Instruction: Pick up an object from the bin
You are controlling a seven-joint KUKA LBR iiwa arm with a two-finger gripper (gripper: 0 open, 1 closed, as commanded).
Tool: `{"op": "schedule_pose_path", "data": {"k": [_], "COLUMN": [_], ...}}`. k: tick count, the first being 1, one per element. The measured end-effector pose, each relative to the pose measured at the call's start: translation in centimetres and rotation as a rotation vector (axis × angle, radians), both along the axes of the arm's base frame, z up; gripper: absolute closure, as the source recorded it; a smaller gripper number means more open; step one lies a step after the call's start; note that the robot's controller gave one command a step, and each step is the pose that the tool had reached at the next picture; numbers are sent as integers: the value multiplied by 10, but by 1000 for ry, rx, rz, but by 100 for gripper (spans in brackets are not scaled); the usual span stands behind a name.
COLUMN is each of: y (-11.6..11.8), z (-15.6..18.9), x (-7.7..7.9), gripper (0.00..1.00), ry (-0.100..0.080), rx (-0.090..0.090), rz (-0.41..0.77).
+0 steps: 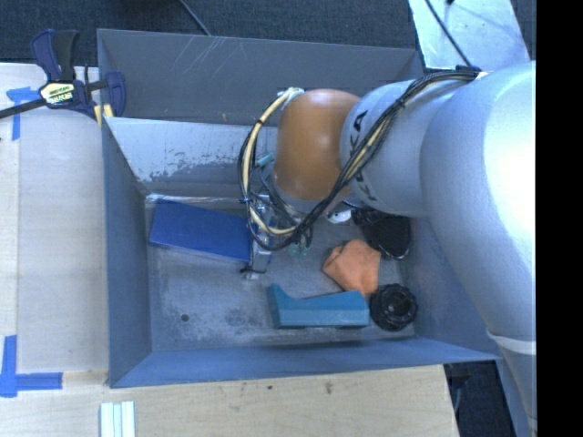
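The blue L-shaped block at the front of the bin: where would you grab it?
Grip the blue block across its long bar, left of middle, from straight above. It lies flat with long sides bare there, while an orange lump and a black round thing crowd its right end.

The thick silver-grey arm [455, 153] wears an orange-brown domed cover [310, 144], with black and cream cables [378, 126] looping round it.

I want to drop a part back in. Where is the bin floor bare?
Bare floor lies lower-left, bordered by the flat blue rectangular pad above and the blue L-shaped block to its right. Crowded right: orange crumpled lump, black round disc.
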State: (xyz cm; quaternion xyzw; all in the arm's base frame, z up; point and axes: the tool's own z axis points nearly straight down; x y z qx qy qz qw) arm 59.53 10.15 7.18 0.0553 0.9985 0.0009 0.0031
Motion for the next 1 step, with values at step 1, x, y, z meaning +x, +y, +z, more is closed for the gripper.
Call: {"op": "schedule_pose_path", "data": {"k": [1], "y": [5], "z": [26], "x": [7], "gripper": [100], "ry": [7], "rx": [-2], "rz": [3]}}
